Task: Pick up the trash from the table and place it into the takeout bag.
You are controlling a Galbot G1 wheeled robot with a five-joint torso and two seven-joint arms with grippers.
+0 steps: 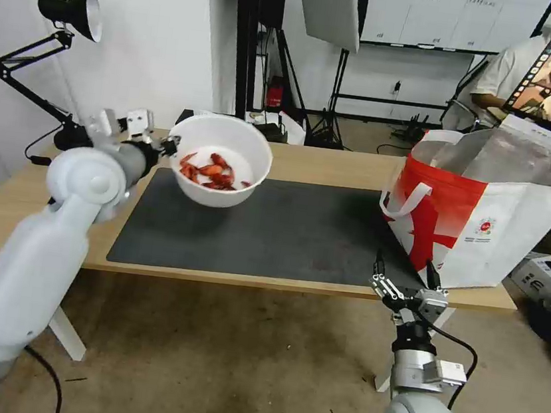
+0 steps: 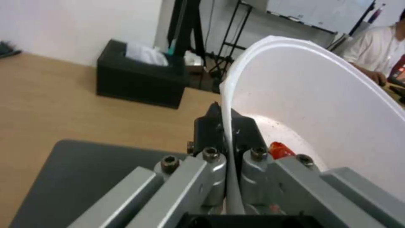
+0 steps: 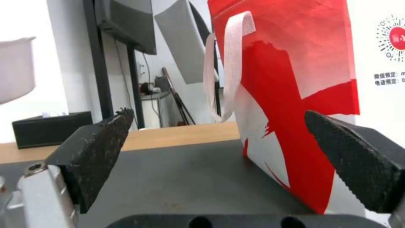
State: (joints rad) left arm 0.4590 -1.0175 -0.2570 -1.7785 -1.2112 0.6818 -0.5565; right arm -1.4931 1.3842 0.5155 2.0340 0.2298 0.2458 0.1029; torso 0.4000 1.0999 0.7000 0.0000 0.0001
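Your surface (image 1: 334, 163) is a long light-wood top with a large dark grey mat (image 1: 265, 232) across its middle. A black desk lamp (image 1: 72, 10) on a jointed arm is fixed at its far left corner, against a white wall. Behind the surface you have black stands, a grey reflector panel and a whiteboard, and the floor below is bare concrete.

Your left claw (image 1: 170, 145) is clenched on the rim of the white bowl of red crayfish shells (image 1: 219, 159), which hangs lifted and tilted above the left part of the mat. The takeout bag (image 1: 489, 213) stands upright at the right end of the surface, partly on the mat, its mouth wide and the silver lining showing. Your right claw (image 1: 405, 281) sits released, fingers spread, at the near edge of the surface just in front of the bag, holding nothing.

From the left wrist view you get what the head view hides: the bowl's thin rim (image 2: 230, 136) pinched between the two black pads, and a black tissue box (image 2: 139, 79) at the back of the surface. From the right wrist view you see the bag's red panel (image 3: 291, 95), its white strap handle (image 3: 230, 69) and the printed code on the white side, framed by the two parted black pads (image 3: 101, 148).
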